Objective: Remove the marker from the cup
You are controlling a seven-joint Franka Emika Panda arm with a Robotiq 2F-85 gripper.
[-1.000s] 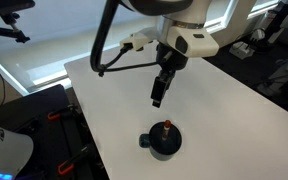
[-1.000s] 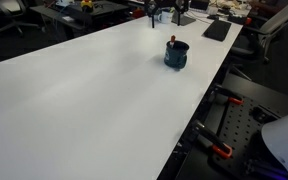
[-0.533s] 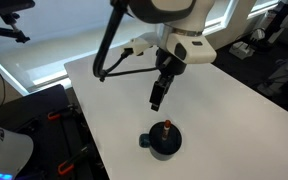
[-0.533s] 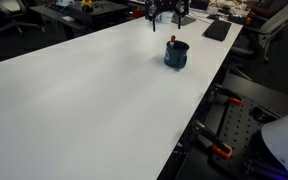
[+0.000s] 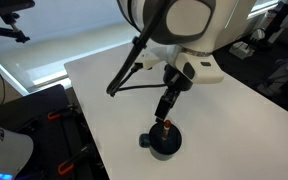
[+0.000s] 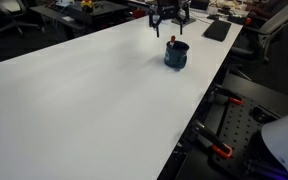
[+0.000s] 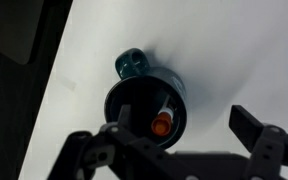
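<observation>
White table (image 5: 214, 120) in a cluttered office lab: the cup (image 5: 165, 146) stands close to the near edge, its handle to the left. The marker (image 5: 166, 127) stands inside it, red-orange tip up. Just above hangs the gripper (image 5: 163, 114); the wrist view shows its jaws spread wide and empty.
</observation>
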